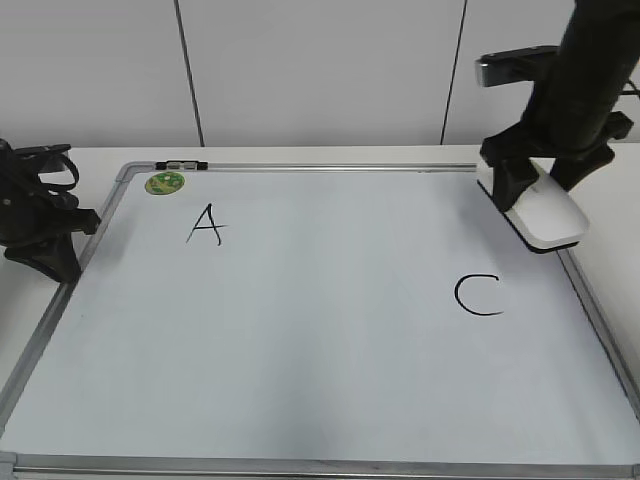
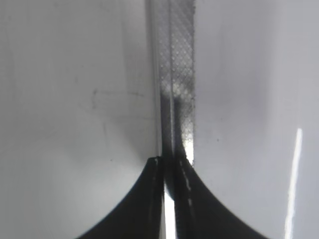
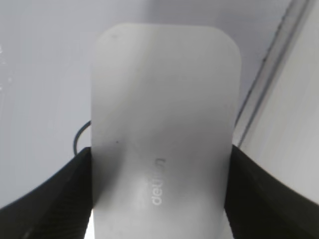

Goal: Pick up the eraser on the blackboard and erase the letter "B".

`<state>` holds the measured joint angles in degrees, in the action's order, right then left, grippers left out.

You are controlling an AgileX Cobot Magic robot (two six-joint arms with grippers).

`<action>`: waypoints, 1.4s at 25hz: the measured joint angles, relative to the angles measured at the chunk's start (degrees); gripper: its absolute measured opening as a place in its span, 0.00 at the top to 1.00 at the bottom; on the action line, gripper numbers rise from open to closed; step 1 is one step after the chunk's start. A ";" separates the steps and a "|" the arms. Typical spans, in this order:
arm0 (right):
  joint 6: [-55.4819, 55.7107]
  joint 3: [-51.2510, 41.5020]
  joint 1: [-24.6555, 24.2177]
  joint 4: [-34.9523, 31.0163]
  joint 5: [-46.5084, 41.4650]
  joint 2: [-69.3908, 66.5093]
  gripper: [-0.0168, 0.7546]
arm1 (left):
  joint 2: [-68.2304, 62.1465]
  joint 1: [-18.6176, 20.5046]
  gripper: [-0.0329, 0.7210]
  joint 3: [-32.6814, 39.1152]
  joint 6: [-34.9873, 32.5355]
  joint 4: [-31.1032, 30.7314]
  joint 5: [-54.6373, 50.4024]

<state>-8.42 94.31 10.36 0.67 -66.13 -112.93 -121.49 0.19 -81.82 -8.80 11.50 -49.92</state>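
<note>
Right end effector (image 3: 159, 199) clamps the eraser (image 1: 543, 212); long axis runs toward the board's lower right.

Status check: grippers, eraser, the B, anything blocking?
Right gripper shut on eraser, near board's right edge. Left gripper shut, empty, at blackboard left frame. No B visible; only A and C. Nothing blocking.

Lighting was bright, even, diffuse; exterior view sharp. Both wrist views were soft. A glare streak marked the glossy white dry-erase board (image 2: 294, 189).
</note>
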 joint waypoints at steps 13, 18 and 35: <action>0.77 0.00 -10.58 -4.25 -1.66 0.00 0.27 | 0.00 0.00 0.94 0.00 0.00 -0.08 0.00; 2.00 0.00 -10.67 -6.00 -3.60 0.13 0.27 | -0.04 0.00 0.94 0.00 0.00 0.02 0.00; 2.89 -13.29 -10.67 -6.23 5.78 8.12 0.27 | -0.04 0.12 0.93 0.00 0.00 0.36 -0.10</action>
<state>-5.53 81.02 -0.31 -5.56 -60.35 -104.81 -121.53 0.32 -81.82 -8.80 11.86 -50.02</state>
